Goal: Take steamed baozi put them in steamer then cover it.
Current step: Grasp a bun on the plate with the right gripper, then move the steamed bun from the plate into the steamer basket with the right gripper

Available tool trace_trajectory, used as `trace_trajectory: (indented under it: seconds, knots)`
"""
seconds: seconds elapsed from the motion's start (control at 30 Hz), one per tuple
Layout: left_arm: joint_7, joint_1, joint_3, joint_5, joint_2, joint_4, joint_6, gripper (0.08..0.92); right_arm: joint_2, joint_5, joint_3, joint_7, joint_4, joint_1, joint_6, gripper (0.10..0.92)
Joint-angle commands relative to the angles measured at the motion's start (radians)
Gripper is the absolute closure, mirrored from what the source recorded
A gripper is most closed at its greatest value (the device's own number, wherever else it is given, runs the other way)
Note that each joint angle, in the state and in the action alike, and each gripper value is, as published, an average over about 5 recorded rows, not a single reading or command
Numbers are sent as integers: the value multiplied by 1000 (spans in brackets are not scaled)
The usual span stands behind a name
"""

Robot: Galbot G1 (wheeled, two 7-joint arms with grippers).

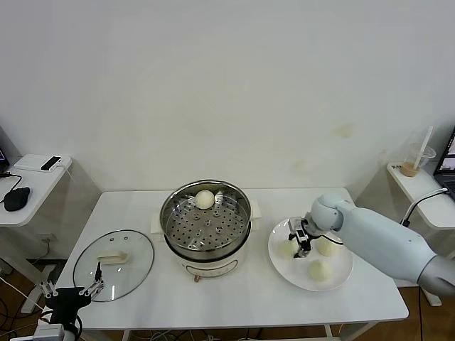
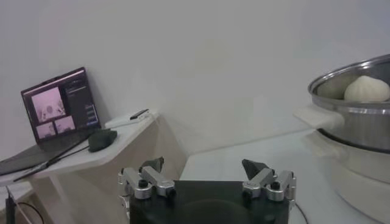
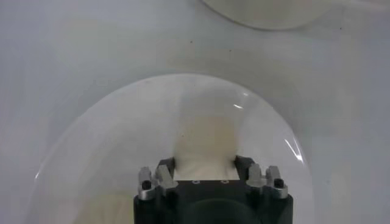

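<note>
The steamer (image 1: pixel 206 217) stands mid-table with one steamed baozi (image 1: pixel 205 199) at its back. Three more baozi lie on the white plate (image 1: pixel 340 277) to its right. My right gripper (image 1: pixel 301 240) is down on the plate, closing on the leftmost baozi (image 1: pixel 286 249); in the right wrist view that bun (image 3: pixel 204 141) fills the gap between the fingers (image 3: pixel 166 173). The cover (image 1: pixel 114 264), clear glass with a cream handle, lies flat on the table at the left. My left gripper (image 1: pixel 71 291) hangs open by the cover's near edge, holding nothing (image 2: pixel 206 165).
A side table (image 1: pixel 32 186) with a mouse and a phone stands at the left, and a laptop (image 2: pixel 58 109) shows in the left wrist view. A shelf at the right carries a plastic cup (image 1: pixel 419 160). Bare tabletop (image 1: pixel 234 298) lies in front of the steamer.
</note>
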Motion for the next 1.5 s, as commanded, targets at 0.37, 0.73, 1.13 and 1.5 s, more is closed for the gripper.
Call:
trace_trajectory:
  seconds: [0.37, 0.73, 1.13, 1.5]
  knots:
    - [-1, -1, 0, 0, 3, -5, 0, 177, -63, 48, 6, -38, 61, 124, -6, 494]
    - [1, -13, 10, -1, 15, -7, 2, 177, -125, 175, -29, -42, 108, 380, -36, 483]
    - [3, -28, 14, -3, 24, -3, 4, 177, 85, 355, -207, 27, 132, 628, -116, 474]
    - [6, -36, -16, -21, 45, 0, 13, 177, 449, 475, -246, 116, -10, 551, -216, 474]
